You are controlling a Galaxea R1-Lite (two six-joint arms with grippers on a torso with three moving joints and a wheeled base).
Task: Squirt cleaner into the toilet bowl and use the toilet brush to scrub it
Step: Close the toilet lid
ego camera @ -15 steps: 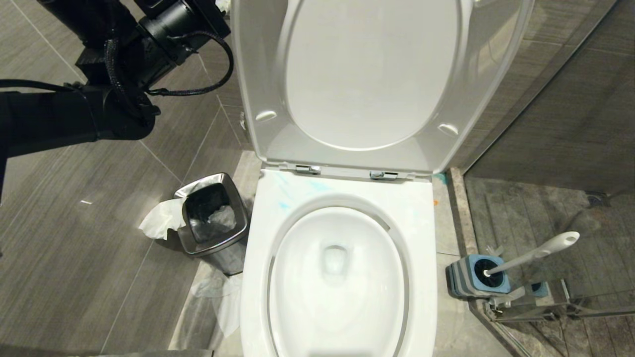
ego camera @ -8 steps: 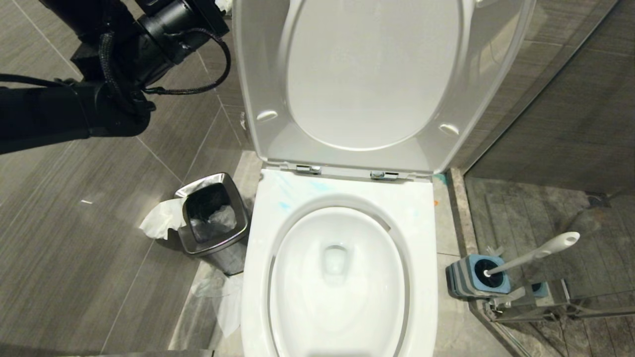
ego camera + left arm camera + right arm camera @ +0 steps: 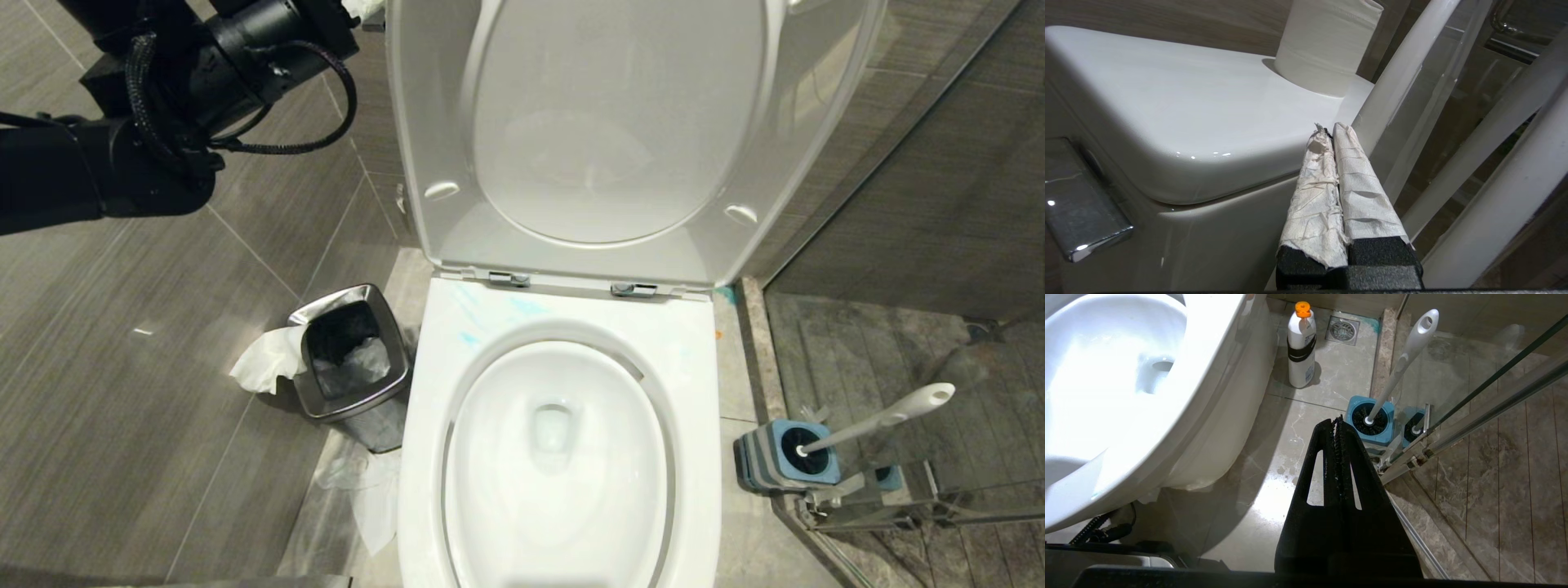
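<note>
Landmark: toilet bowl [image 3: 555, 457], lid and seat raised upright behind it. Water in the bowl looks clear; thin blue smears of cleaner [image 3: 490, 314] on the white rim just in front of the hinges, on the robot's left side.

Left pincer [image 3: 1332, 130]: fingers pressed together, nothing between them, both wrapped in white paper. It sits up beside the tank [image 3: 1167, 122], above and behind the bowl, next to the raised lid's edge. A toilet-paper roll [image 3: 1327, 41] stands on the tank top.

Right pincer [image 3: 1338, 422]: fingers together, empty, low to the right of the bowl, over the floor.

Toilet brush [image 3: 886, 416]: standing in its blue-and-grey holder [image 3: 788, 457] on the floor to the right of the bowl, handle leaning away from the bowl, against the glass partition's foot.

White bottle with orange cap [image 3: 1301, 345]: upright on the floor beside the bowl's base, right side.

Steel waste bin [image 3: 351, 355]: left of the bowl, paper hanging over its edge.
</note>
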